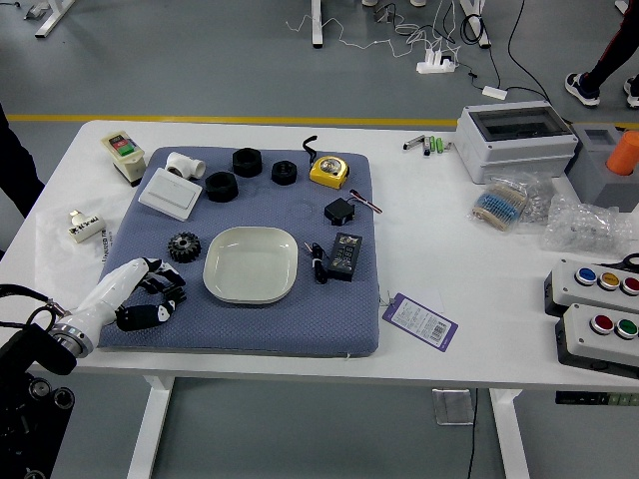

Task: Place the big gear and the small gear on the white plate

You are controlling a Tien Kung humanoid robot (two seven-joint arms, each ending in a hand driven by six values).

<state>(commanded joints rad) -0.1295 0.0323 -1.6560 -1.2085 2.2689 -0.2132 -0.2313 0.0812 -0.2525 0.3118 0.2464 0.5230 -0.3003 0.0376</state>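
Note:
My left hand (168, 297) reaches in from the left over the blue mat, its black fingers curled around the small dark gear (174, 292), which they mostly hide. Just beyond the fingers, the big round toothed gear (185, 247) lies on the mat, untouched. Right of both gears is the white plate (210, 282), with nothing on it. My right hand is out of view.
Black rings (222, 187), a white box (171, 194), a yellow tape measure (329, 171) and a black adapter (344, 256) lie on the mat. Button boxes (599, 334) stand at right. People's legs show at the left edge and top right.

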